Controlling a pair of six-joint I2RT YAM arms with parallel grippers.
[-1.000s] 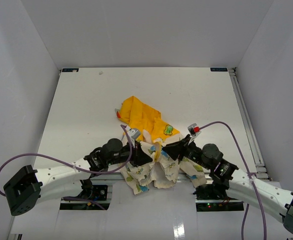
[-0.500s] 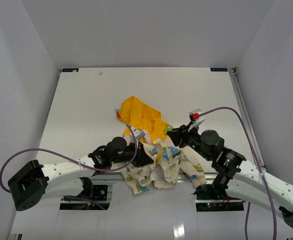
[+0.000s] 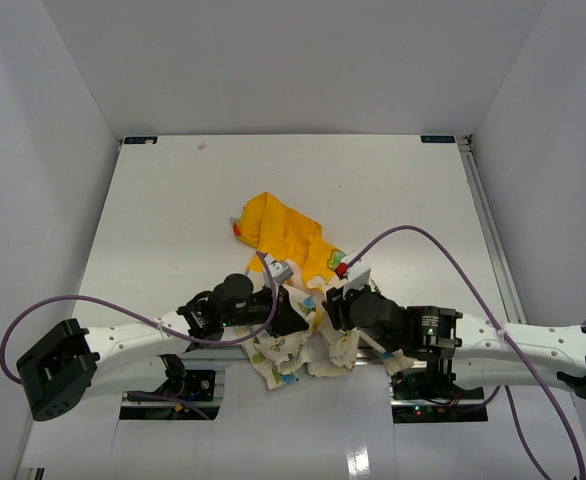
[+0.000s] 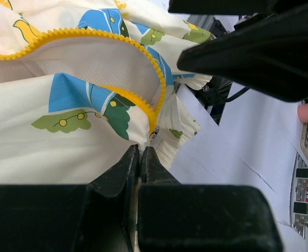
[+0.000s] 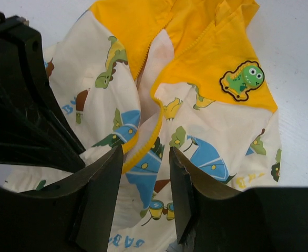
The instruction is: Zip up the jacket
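cream printed cloth, soft and light, the jacket (image 3: 291, 245) lies rumpled on the table (image 3: 173, 200) near its front edge and will sag unless pinned. the left gripper (image 4: 141, 157) is pinched together on the hem (image 4: 155, 137) at the foot of the yellow zipper teeth (image 4: 155, 73), a good anchor. the right gripper (image 5: 146, 163) is spread apart astride the toothed edge, and should take the slider, which i cannot find.

White table (image 3: 173, 190), plain white walls (image 3: 53, 90) around.
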